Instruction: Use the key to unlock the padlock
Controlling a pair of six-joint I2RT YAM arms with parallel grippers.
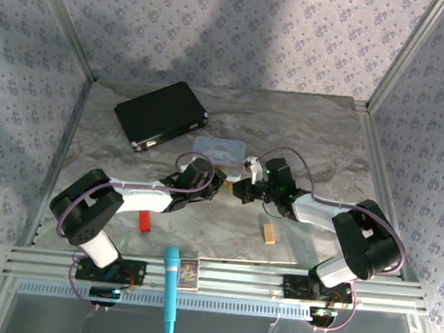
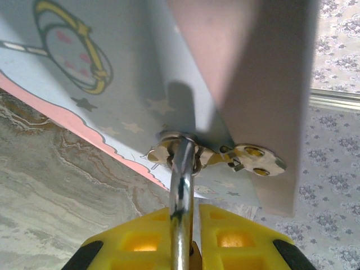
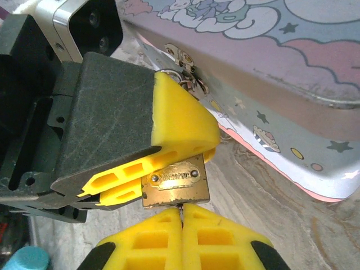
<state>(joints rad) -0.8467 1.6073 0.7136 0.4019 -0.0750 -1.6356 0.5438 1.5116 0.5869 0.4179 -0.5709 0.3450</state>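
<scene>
The padlock (image 3: 175,183) hangs at the front of the tin (image 3: 292,84), its shackle (image 2: 183,180) threaded through the hasp (image 2: 225,157), with the brass body held well clear of the worktop (image 3: 270,225). The left hand (image 2: 185,219) is closed on the padlock: in the left wrist view its yellow pads are seen clamped around the shackle just short of the hasp. In the right wrist view the same pads are seen pinching in just above the brass body.

The right hand (image 3: 183,225) is closed pad against pad directly beneath the padlock's base. A thin dark sliver at the pad tips, meeting the underside of the body, is taken to be the key (image 3: 180,207), though it is too small to be made out with certainty.

The padlock's long axis runs from the hasp straight down towards the right hand, so the keyhole end is presented to that hand, and the pad tips lie on the same line. The right hand is therefore judged the nearer to the keyhole, the left serving as the brace at the shackle end. A turn about that shared axis is judged to be what the next move calls for. How far the key is seated cannot be told.
</scene>
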